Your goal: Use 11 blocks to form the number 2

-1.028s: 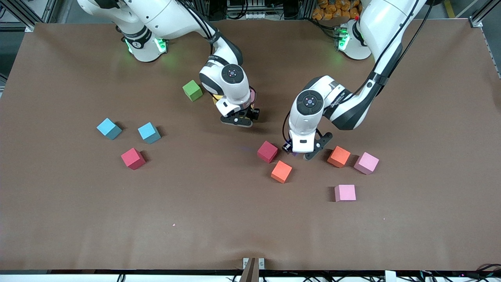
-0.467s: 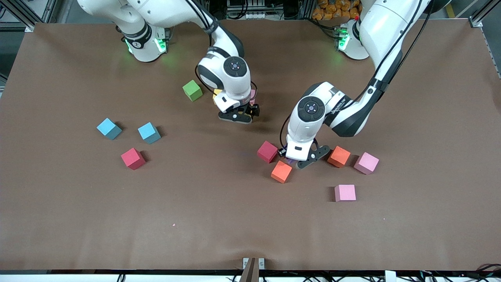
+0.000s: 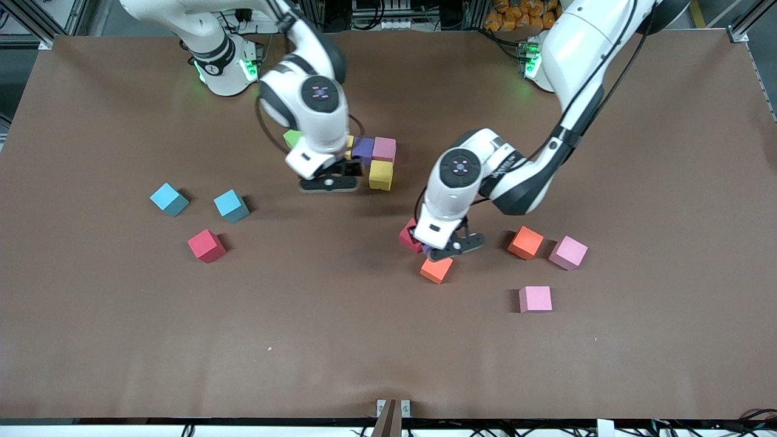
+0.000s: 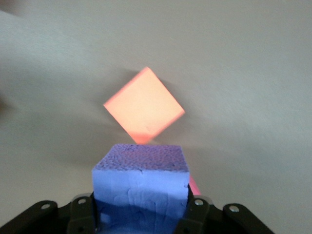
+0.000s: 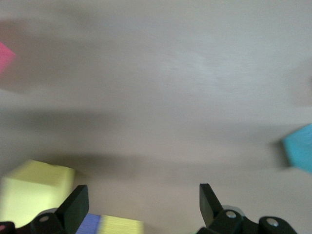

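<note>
A: Item one, the surface [image 3: 637, 182]. We count loose blocks spread over it, left where either arm can fetch them: two light blue blocks [image 3: 169, 199] and a red block [image 3: 206, 245] toward the right arm's end, two pink blocks [image 3: 568, 252] and an orange block [image 3: 525, 242] toward the left arm's end.

B: Item two, the number 2 [image 3: 375, 159], only begun. We see yellow, purple and pink cubes touching in a cluster near the robots' bases, with a green block [image 3: 292, 137] just beside it. We judge most of the digit unbuilt.

A: Item three, the right pincer [image 3: 328, 182]: released, fingers wide and empty, beside that cluster. Against the earlier frame it has drawn off toward its own end, uncovering the cubes it hid.

B: Item four, the left pincer [image 3: 446, 249]: clenched on a purple block [image 4: 141, 183], over the second orange block [image 4: 144, 106] and the second red block [image 3: 410, 235]. Earlier it stood lower, nearer the first orange block; we judge it is carrying its cube to the digit.
</note>
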Controlling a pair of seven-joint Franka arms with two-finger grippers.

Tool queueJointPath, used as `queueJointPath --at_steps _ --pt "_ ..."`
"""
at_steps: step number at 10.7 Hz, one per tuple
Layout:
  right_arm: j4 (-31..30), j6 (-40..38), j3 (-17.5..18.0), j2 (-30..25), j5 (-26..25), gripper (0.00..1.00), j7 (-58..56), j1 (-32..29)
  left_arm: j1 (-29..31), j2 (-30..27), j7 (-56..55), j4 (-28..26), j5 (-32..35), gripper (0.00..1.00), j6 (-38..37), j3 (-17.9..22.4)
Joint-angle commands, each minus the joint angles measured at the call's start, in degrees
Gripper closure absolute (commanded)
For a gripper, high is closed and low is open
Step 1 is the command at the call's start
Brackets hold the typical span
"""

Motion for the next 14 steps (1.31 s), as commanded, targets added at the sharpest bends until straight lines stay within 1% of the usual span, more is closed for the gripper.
queueJointPath --at_steps 1,2,3,5,7,8,9,10,11,14 --pt "-11.6 1.6 0.7 -8.8 0.2 0.00 -8.9 -4.5 -4.3 3.4 2.9 6.4 -0.1 0.90 -3.6 0.6" --pt "-13.8 2.2 1.2 -9.3 1.2 0.00 -12.1 -6.4 -6.3 4.3 3.2 7.4 0.0 0.90 -4.1 1.5" --pt "-16.7 3.6 2.7 -10.1 2.7 0.00 -15.8 -8.4 -8.7 5.1 4.1 8.2 0.0 0.90 -4.1 2.9" --pt "-22.7 7.9 7.8 -11.8 7.3 0.00 -20.1 -12.7 -12.3 7.2 5.0 9.6 0.0 0.90 -4.1 4.8" --pt "-26.3 9.7 11.6 -12.8 8.3 0.00 -25.2 -13.8 -14.0 8.4 6.0 10.2 0.0 0.90 -4.0 5.3" --pt "-27.8 10.4 13.5 -13.1 8.3 0.00 -28.9 -16.0 -14.3 8.5 6.4 10.2 0.0 0.90 -3.7 5.3" --pt "-28.8 10.7 17.6 -13.3 8.5 0.00 -32.5 -20.2 -14.9 8.6 7.0 10.3 0.0 0.90 -3.3 5.3" --pt "-29.5 10.7 21.4 -13.3 10.1 0.00 -33.6 -22.6 -15.1 8.9 7.1 10.4 0.0 0.90 -2.7 5.3" --pt "-30.0 10.6 22.4 -13.0 11.8 0.00 -33.9 -22.5 -15.8 9.2 7.2 10.4 0.0 0.90 -2.6 5.3" --pt "-31.4 10.5 24.4 -11.9 12.1 0.00 -34.3 -22.1 -16.2 9.7 7.1 10.5 0.1 0.90 -1.3 5.3"
